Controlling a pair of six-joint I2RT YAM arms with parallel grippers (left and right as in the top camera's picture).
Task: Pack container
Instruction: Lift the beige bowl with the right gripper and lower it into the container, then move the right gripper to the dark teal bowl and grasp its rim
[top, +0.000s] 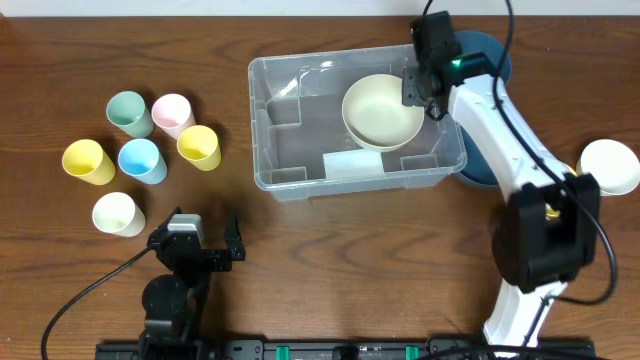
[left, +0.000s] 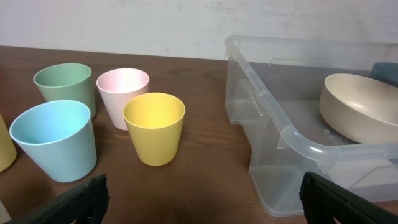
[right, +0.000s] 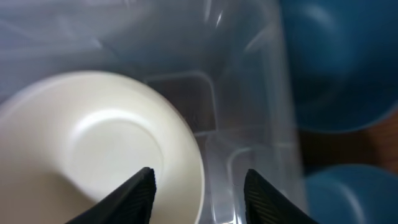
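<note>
The container (top: 350, 186), a large clear plastic bin, stands in the middle of the table. A cream bowl (top: 381, 112) rests tilted in its right end. My right gripper (top: 424, 88) hovers over the bowl's right edge. Its jaws stand apart in the right wrist view, with the gripper (right: 199, 171) straddling the rim of the bowl (right: 93, 143) beside the container's wall (right: 249, 112), no pad visibly touching. My left gripper (top: 200, 246) is raised at the front left, wide open and empty. The left wrist view has the gripper (left: 203, 186) facing the container (left: 292, 134) and the bowl (left: 360, 106).
Several cups stand left of the bin: green (top: 128, 112), pink (top: 172, 113), yellow (top: 199, 146), blue (top: 141, 159), a second yellow (top: 87, 161), white (top: 118, 213). Blue bowls (top: 490, 55) lie behind the right arm. A white bowl (top: 610, 165) sits at the far right.
</note>
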